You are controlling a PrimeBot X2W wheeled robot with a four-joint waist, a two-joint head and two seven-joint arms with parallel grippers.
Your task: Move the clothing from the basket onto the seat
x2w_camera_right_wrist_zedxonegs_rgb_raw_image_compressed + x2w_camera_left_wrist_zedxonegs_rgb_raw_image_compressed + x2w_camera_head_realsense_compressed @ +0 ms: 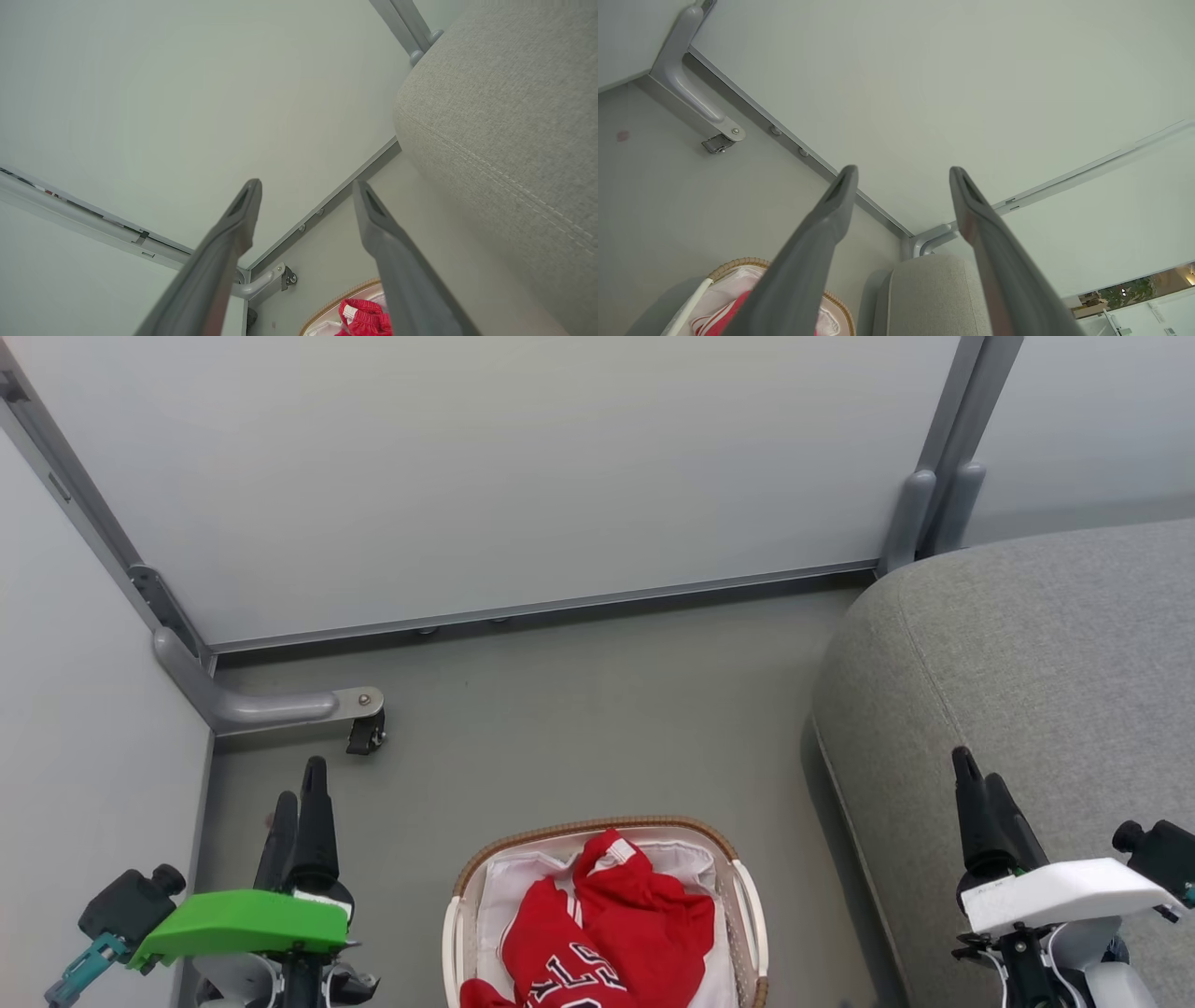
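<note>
Red clothing (607,924), between left claw (301,784), right claw (977,770), untouched

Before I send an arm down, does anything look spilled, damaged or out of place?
Nothing stands out. The clothing lies crumpled inside the upright basket, whose near end is out of frame; the seat looks undamaged. The left gripper and right gripper hang with jaws apart, holding nothing.

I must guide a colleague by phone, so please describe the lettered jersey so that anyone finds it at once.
Start at the large grey seat on the right; on the floor to its left stands the white basket with a brown woven rim. Inside, the jersey lies at the lower left, beside another red garment. Only the jersey shows black-and-white lettering.
</note>
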